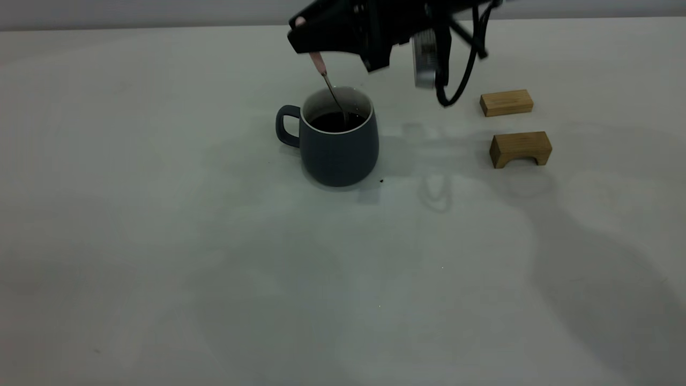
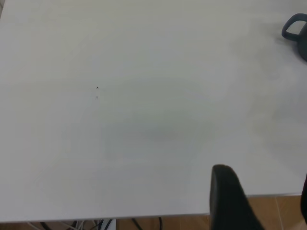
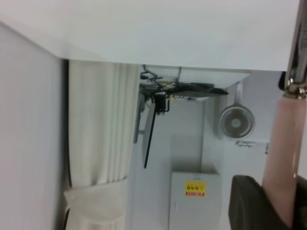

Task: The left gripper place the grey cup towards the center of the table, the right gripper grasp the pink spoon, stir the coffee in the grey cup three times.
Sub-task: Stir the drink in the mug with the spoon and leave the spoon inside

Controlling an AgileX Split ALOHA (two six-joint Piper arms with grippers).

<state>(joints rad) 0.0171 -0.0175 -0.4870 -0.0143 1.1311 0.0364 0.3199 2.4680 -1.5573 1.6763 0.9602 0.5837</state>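
Observation:
The grey cup (image 1: 338,145) stands upright near the middle of the table (image 1: 161,241), its handle towards the exterior view's left, with dark coffee (image 1: 333,121) inside. The right gripper (image 1: 305,37) hovers above the cup, shut on the pink spoon (image 1: 319,63). The spoon hangs down at a slant, and its metal neck dips into the coffee. In the right wrist view the pink spoon's handle (image 3: 283,158) sits pinched between the fingers of the right gripper (image 3: 278,206). The left gripper (image 2: 264,196) stands open over the table's edge, far from the grey cup (image 2: 298,31).
Two tan wooden blocks lie to the right of the cup, a flat one (image 1: 506,102) and an arched one (image 1: 520,148). A black cable loop (image 1: 455,80) and a silver box (image 1: 425,59) hang from the right arm. A small dark speck (image 1: 381,180) lies beside the cup.

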